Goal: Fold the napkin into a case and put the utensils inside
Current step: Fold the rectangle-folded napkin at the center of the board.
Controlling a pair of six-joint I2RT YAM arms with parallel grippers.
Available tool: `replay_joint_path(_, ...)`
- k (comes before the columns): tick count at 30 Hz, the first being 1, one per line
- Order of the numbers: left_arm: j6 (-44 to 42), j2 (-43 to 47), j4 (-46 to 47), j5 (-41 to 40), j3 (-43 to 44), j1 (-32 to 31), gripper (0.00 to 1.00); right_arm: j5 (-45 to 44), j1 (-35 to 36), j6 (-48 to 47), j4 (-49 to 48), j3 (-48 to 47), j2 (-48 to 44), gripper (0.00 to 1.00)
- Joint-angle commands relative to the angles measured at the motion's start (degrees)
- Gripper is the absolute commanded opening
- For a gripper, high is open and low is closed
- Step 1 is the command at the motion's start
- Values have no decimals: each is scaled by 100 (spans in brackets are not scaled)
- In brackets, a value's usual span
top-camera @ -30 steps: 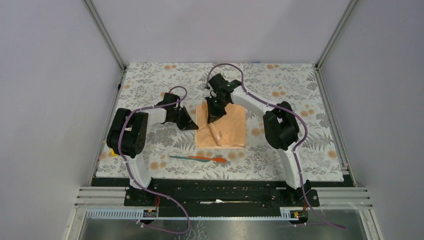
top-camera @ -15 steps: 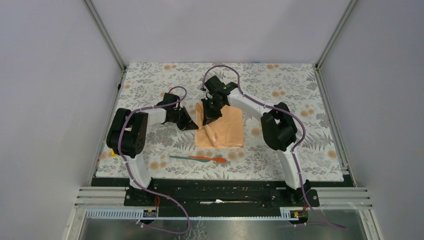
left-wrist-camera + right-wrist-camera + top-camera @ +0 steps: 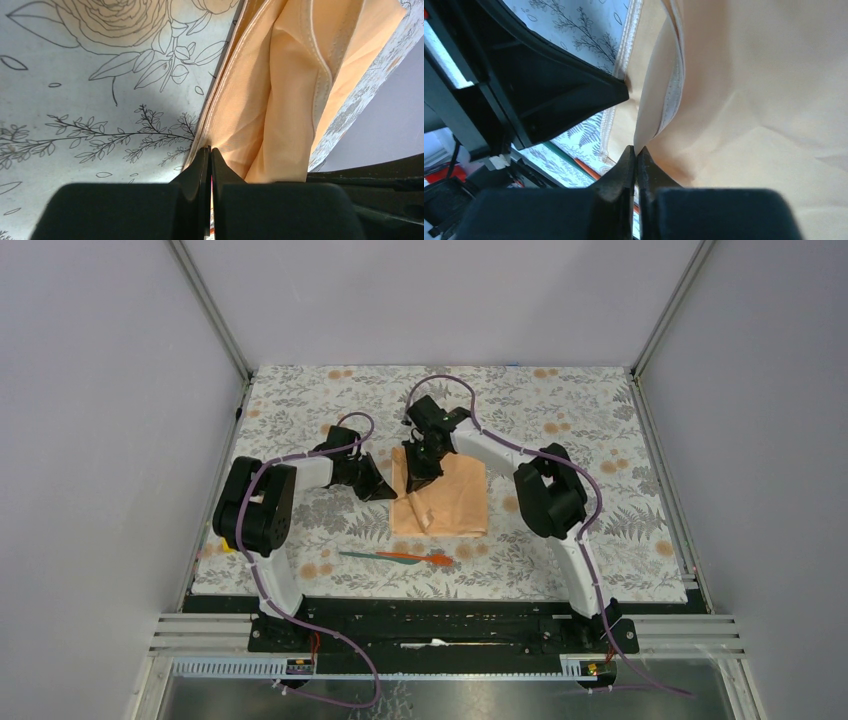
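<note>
The peach-orange napkin (image 3: 450, 502) lies partly folded at mid-table, its left part doubled into a creased flap. My right gripper (image 3: 416, 483) is shut on that flap's edge, which rises from between the tips in the right wrist view (image 3: 636, 149). At the napkin's left hem my left gripper (image 3: 389, 493) is shut, with its tips (image 3: 209, 148) pinching the stitched edge of the napkin (image 3: 280, 100). The utensils lie overlapping in front of the napkin, the teal one (image 3: 360, 555) on the left and the orange-red one (image 3: 425, 559) on the right. No finished case shows.
The grey floral tablecloth (image 3: 560, 410) covers the table. A small yellow block (image 3: 228, 545) peeks out beside the left arm's elbow. Metal frame posts and grey walls close in the sides and back.
The right gripper has moved left with the napkin's flap, so the cloth looks narrower and its right edge has drawn in. The left gripper has stayed at the left hem.
</note>
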State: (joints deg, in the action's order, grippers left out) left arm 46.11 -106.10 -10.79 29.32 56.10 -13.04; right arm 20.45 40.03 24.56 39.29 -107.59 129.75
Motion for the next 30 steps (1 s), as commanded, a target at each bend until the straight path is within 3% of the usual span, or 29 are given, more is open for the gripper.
replay_joint_path(1, -218, 120, -73, -612, -88, -32, 0, 277, 23, 108, -216, -328, 73, 13)
replay_joint_path(5, -448, 425, -535, -683, 115, 39, 14, 1149, -72, 450, -778, -68, -159, 41)
replay_joint_path(10, -765, 1493, -1002, -473, -427, 803, 34, 1358, -438, 423, -1144, 823, -1222, 62)
replay_joint_path(13, -1197, 2004, -1389, -444, -495, 1167, 42, 1328, -782, 316, -1205, 1655, -2042, 66)
replay_joint_path(16, -1367, 2130, -1454, 21, -452, 1145, 55, 1088, -1188, 132, -1200, 2795, -2781, 69)
replay_joint_path(21, -1319, 1844, -1196, 117, -482, 626, 58, 765, -1578, 18, -1282, 4553, -3600, 72)
replay_joint_path(25, -1255, 1719, -1075, -319, -366, 207, 58, 816, -1835, 199, -1924, 5615, -4078, 75)
replay_joint_path(30, -1224, 1995, -1006, -391, -386, 118, 61, 1030, -1919, 334, -2605, 6291, -4060, 75)
